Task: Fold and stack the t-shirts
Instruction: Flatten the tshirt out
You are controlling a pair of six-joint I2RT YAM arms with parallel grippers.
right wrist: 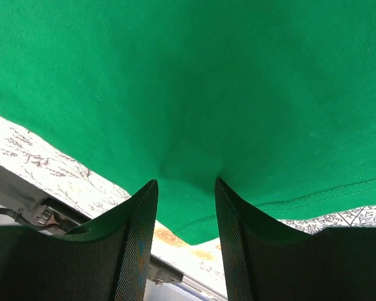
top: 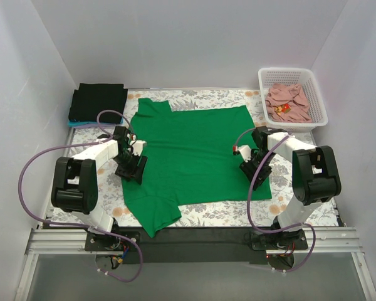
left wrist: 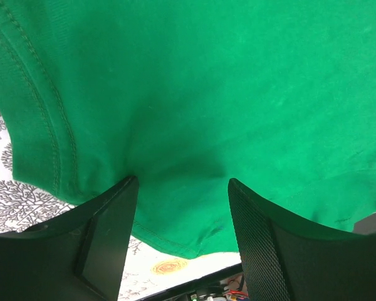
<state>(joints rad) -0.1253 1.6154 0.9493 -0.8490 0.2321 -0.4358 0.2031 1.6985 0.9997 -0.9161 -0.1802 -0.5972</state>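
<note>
the left arm (top: 81,179) rises from its base, reaches toward 1 o'clock and folds at the wrist, so the left gripper (top: 130,165) points down toward 5 o'clock, its fingers (left wrist: 106,232) parted. the right arm (top: 313,172) mirrors it, reaching toward 11 o'clock, with the right gripper (top: 250,164) turned down toward 7 o'clock, its fingers (right wrist: 135,238) also apart.

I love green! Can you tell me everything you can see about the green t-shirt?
The green t-shirt is plain bright green, soft-looking cloth with stitched hems. It lies spread flat on the flowery table cover, sleeves toward the left, bottom hem toward the right. The left arm's fingers and the right arm's fingers press down on its two sides, spread apart, puckering the cloth a little between them.
</note>
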